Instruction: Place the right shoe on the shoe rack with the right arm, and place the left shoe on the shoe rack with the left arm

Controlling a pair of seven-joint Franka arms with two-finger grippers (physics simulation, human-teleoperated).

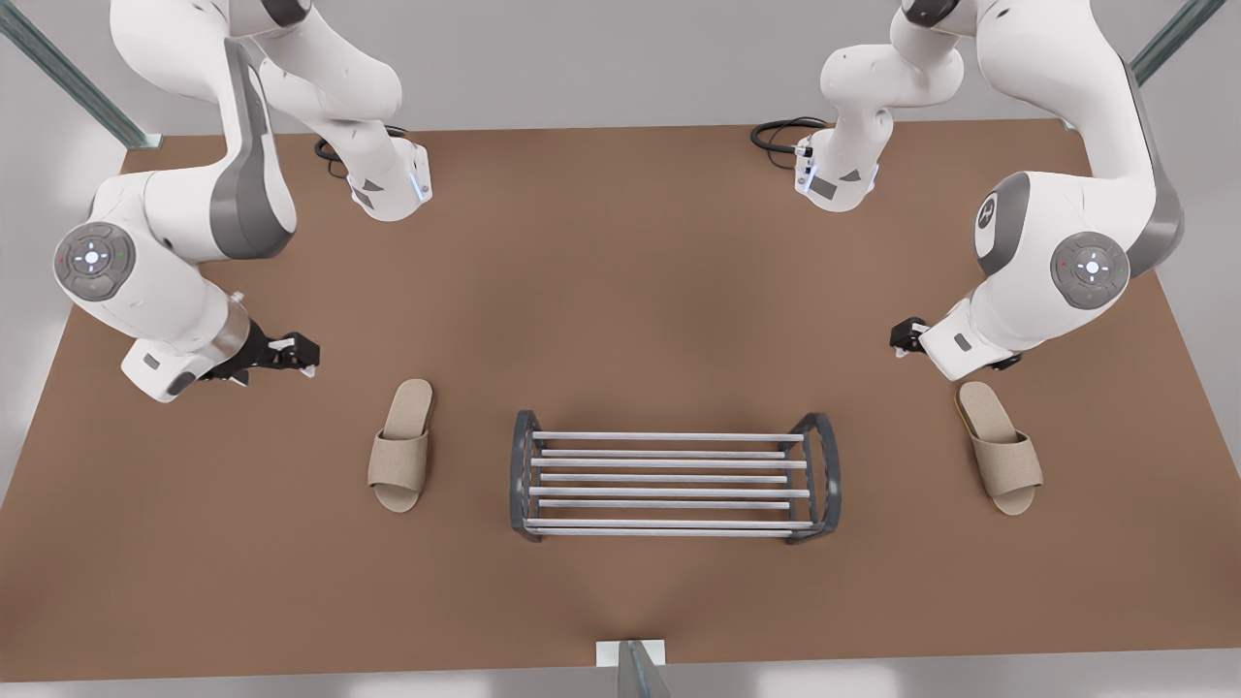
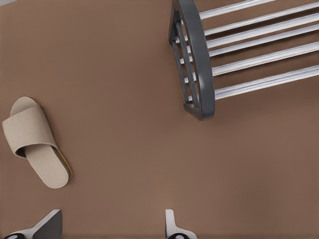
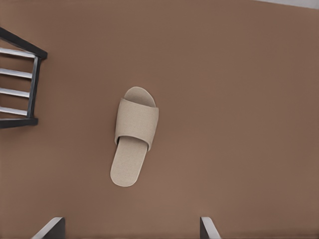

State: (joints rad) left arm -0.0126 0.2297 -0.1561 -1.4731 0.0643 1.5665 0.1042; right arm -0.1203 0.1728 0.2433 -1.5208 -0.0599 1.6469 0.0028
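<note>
The right pincer [image 1: 302,357] hung above the desk [image 1: 620,252], off the shoe rack's [image 1: 669,482] end on the front view's left and farther out than the slipper there. In its wrist view its fingers [image 3: 52,228] stood spread, with nothing between them. The right shoe [image 1: 400,446] lay flat on the desk just beside that same end of the rack, apart from it, its length roughly crosswise to the rods. The rack itself stood bare.

Past the rack's other end, farther off than its twin, lay the left shoe [image 1: 1001,448], more askew to the rods. The left pincer [image 1: 900,337] hovered near that shoe's heel, on the side away from the rack's front, its fingers [image 2: 172,226] likewise spread and holding nothing.

Neither shoe had been gripped, so the reach toward the shoes looked to be the step in hand. Next, each pincer would probably need to come over its shoe, line up across the band or sole edge, and descend before closing.
</note>
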